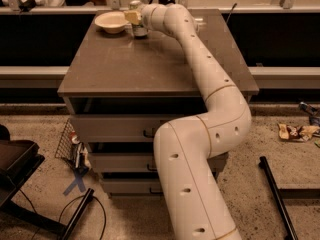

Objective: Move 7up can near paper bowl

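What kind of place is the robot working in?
Probably a robot test lab or workshop: a drawer cabinet serves as table, cables run over the speckled floor, and a blue tape cross marks it. The pincer is at the 7up can, beside the paper bowl.
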Robot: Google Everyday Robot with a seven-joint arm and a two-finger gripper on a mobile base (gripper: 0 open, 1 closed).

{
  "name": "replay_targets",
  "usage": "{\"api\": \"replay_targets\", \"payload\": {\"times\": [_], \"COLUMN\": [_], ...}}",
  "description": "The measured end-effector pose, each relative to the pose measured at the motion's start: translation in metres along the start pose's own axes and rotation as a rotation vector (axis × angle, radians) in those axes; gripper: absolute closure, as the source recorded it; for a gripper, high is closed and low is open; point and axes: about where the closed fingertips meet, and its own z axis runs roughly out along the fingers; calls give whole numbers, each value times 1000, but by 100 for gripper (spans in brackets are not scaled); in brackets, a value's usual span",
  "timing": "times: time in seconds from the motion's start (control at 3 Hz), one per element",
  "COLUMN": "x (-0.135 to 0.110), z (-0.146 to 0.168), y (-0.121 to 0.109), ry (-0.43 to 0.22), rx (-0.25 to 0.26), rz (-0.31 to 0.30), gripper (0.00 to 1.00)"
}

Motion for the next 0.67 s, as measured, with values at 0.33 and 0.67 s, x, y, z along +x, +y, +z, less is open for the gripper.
{"api": "replay_targets", "payload": {"times": [0.33,0.67], "x": [2,2], "z": [2,2], "y": [2,2], "ry": [2,2], "rx": [-3,-3], "rz": [1,1], "gripper": [0,0]}}
